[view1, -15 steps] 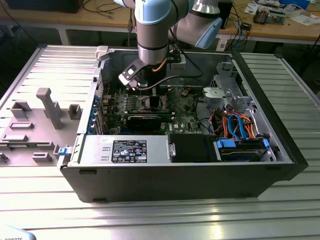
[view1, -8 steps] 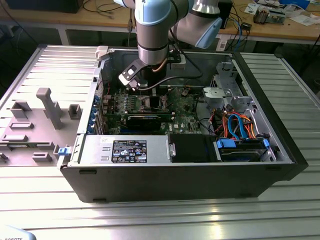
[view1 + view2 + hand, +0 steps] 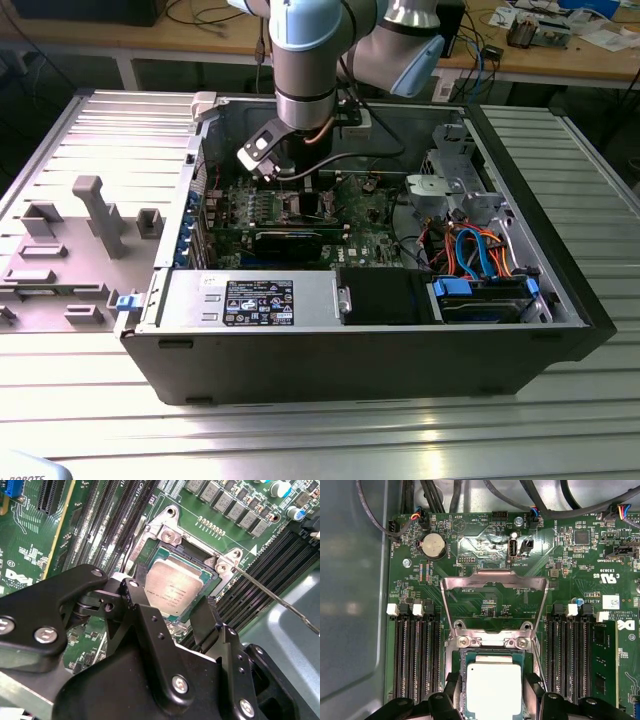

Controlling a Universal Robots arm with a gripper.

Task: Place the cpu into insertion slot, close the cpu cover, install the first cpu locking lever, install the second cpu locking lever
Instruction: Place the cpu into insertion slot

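Gripper part open at two opposite edges of the cpu, which lies level in the insertion slot; cpu cover swung open, giving clear access from above.

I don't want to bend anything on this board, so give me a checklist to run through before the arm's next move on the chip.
1. Chip seated in the socket: ok, it lies flat inside.
2. Cover shut: not ok, it stands open.
3. Lever latched: not ok, it is swung out.
4. Gripper clear of the chip: cannot tell.
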